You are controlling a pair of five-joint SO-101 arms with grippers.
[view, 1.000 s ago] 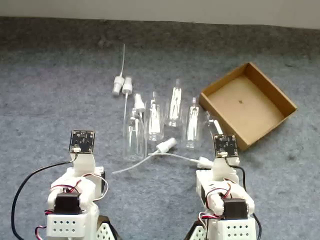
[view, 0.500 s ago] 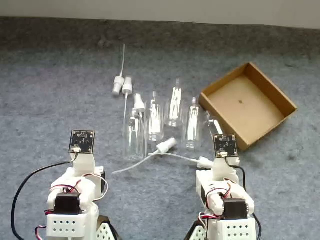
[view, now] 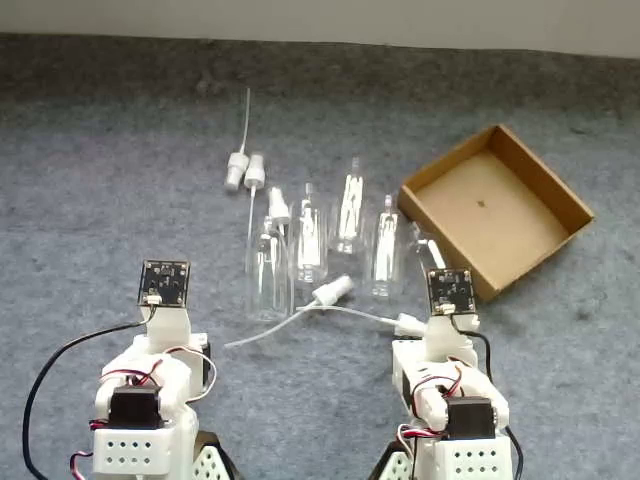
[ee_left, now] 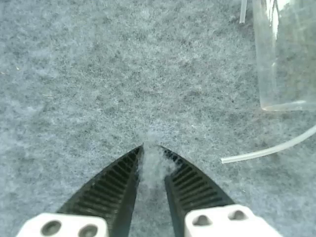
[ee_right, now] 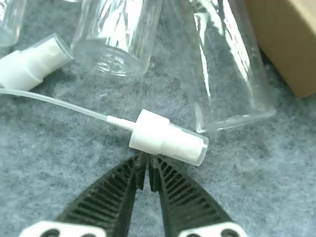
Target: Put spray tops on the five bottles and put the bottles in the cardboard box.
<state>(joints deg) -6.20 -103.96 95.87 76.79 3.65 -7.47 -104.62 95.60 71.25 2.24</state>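
Several clear bottles (view: 308, 238) lie capless side by side mid-table, left of the open cardboard box (view: 490, 215). Loose white spray tops with thin tubes lie around them: three at the back (view: 244, 170) left, one in front (view: 332, 292). Another spray top (ee_right: 168, 137) lies just past my right gripper (ee_right: 146, 162), whose fingers are shut on nothing. Two bottles (ee_right: 116, 34) (ee_right: 229, 64) lie beyond it. My left gripper (ee_left: 150, 148) is shut over bare carpet. A bottle base (ee_left: 284, 54) and a tube end (ee_left: 269, 150) lie off to its side.
Grey carpet covers the table. The box (ee_right: 284, 39) stands close beside the nearest bottle on the right arm's side. Both arms (view: 165, 285) (view: 450, 290) sit at the near edge. Open carpet stretches to the far left and behind the box.
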